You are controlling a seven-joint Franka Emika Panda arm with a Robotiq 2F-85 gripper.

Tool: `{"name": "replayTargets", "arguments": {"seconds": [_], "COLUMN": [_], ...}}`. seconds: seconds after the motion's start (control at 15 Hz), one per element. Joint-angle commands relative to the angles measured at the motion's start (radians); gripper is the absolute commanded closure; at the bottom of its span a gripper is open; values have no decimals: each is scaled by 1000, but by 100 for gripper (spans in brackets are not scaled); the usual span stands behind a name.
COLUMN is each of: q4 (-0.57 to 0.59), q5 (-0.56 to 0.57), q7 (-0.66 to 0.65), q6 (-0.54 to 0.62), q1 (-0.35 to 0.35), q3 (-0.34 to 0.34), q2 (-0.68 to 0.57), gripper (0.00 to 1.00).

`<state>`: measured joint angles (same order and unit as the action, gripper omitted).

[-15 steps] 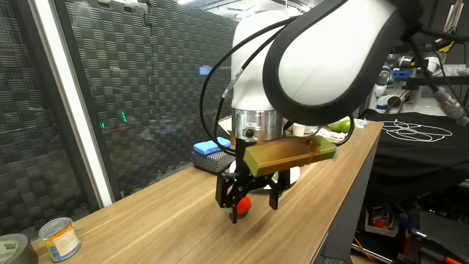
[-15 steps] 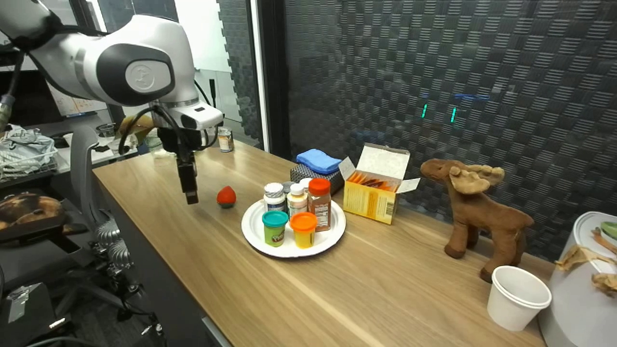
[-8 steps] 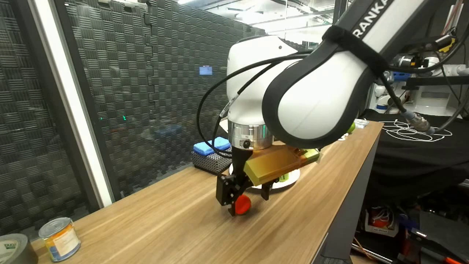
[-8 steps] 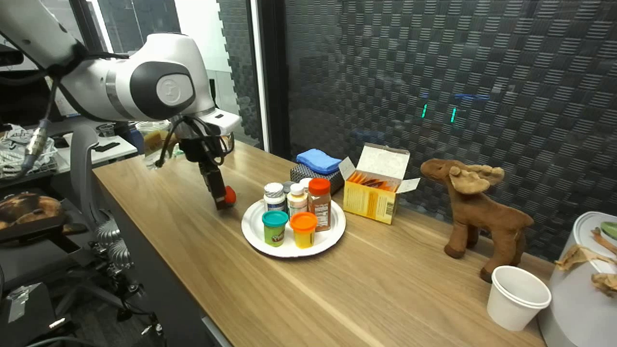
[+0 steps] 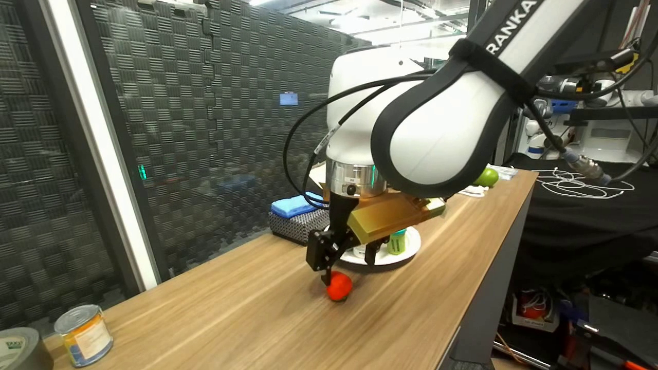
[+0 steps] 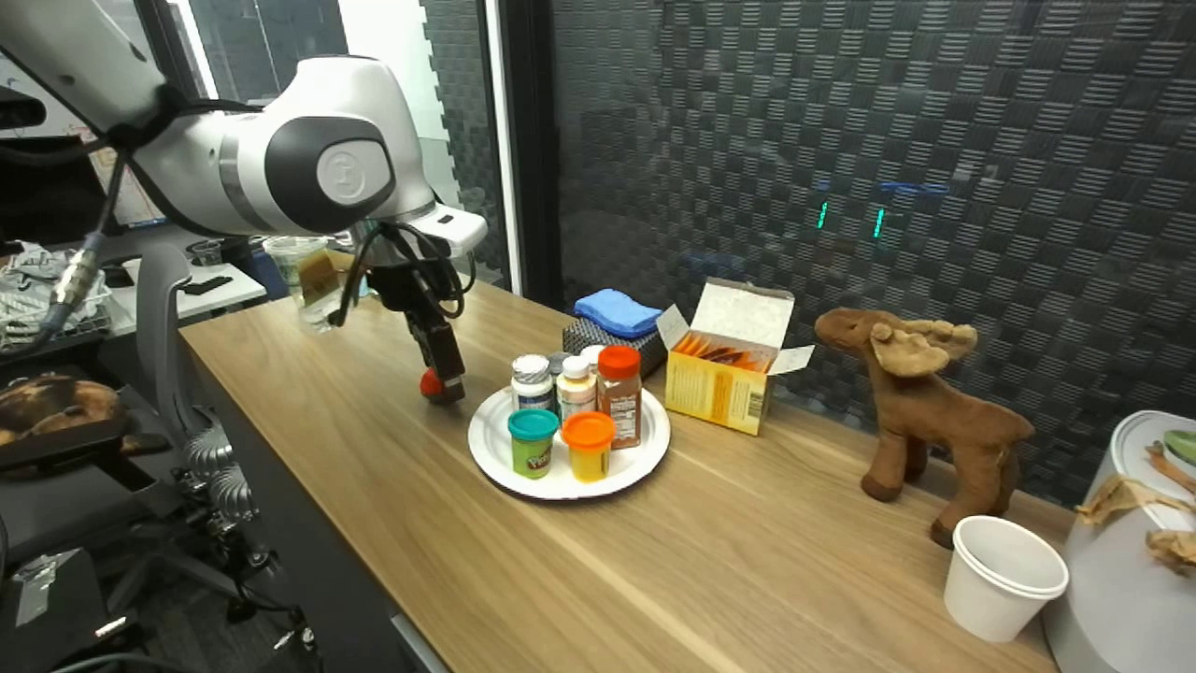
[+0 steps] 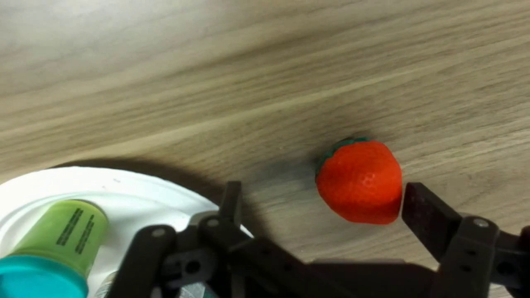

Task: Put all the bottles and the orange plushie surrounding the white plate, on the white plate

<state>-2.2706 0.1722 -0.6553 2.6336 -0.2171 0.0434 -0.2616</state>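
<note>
The orange plushie, red-orange and strawberry-shaped with green leaves, lies on the table in both exterior views [image 5: 339,286] [image 6: 431,382] and the wrist view [image 7: 360,182]. My gripper [image 7: 324,190] is open above it, also in both exterior views [image 5: 348,271] [image 6: 448,381]. In the wrist view the plushie is between the fingers, close to the right one [image 7: 430,215]; I cannot tell if they touch. On the white plate [image 6: 645,467] stand a silver-capped bottle [image 6: 533,388], a white-capped bottle [image 6: 576,388], a red-capped orange-brown jar [image 6: 619,402], a teal-lidded green tub [image 6: 533,455] and an orange-lidded yellow tub [image 6: 589,460].
Behind the plate are a dark box with a blue cloth [image 6: 617,313] and an open yellow box [image 6: 715,393]. A brown moose toy [image 6: 944,411] and white cups [image 6: 995,589] stand further along. A tin can [image 5: 85,336] and a tape roll [image 5: 25,352] sit at the near end.
The open gripper has come down over the plushie, then shifted toward the plate side and risen slightly in the last half second. The plushie stays at about the same place.
</note>
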Motion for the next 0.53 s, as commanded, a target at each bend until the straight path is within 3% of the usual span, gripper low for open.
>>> {"name": "replayTargets", "arguments": {"seconds": [0.0, 0.47], "q4": [0, 20], "q5": [-71, -220], "q7": [81, 237], "q6": [-3, -17], "q1": [16, 36], "q3": [13, 35], "q2": [12, -6], "gripper": [0, 0]}}
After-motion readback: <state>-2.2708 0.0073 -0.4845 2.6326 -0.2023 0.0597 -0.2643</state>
